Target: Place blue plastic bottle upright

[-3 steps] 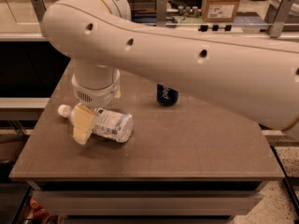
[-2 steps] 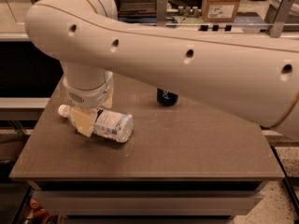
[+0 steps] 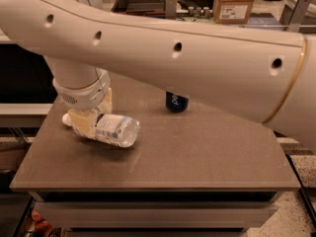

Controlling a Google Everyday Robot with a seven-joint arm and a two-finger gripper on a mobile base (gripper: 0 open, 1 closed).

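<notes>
Lying bottle: blue plastic bottle (image 3: 117, 130) is on its side on the tabletop (image 3: 197, 154), left of centre, body resting on the surface.
Cap: white screw cap (image 3: 66, 118) points left, toward the tabletop's left edge; base points right.
Label: white label faces up and forward, partly hidden at the neck end.
Tool: tool (image 3: 93, 118) is down at the bottle's neck and shoulder, touching or just beside it. Cannot tell whether it is closed on the bottle or merely around it.
Arm: big white robot arm (image 3: 197, 63) spans the view from the right, with its wrist (image 3: 81, 85) directly above the bottle's neck.
Neighbour: dark blue Pepsi can (image 3: 176, 102) stands well apart to the right and behind, half hidden under the arm.
Done, by my reading: approach is made and the tool is at the grasp point.
Left: a confirmed grip, then lifting the neck end, rotating the bottle onto its base, and releasing. Bottle not yet upright.
Progress: early, roughly at the grasp step.
</notes>
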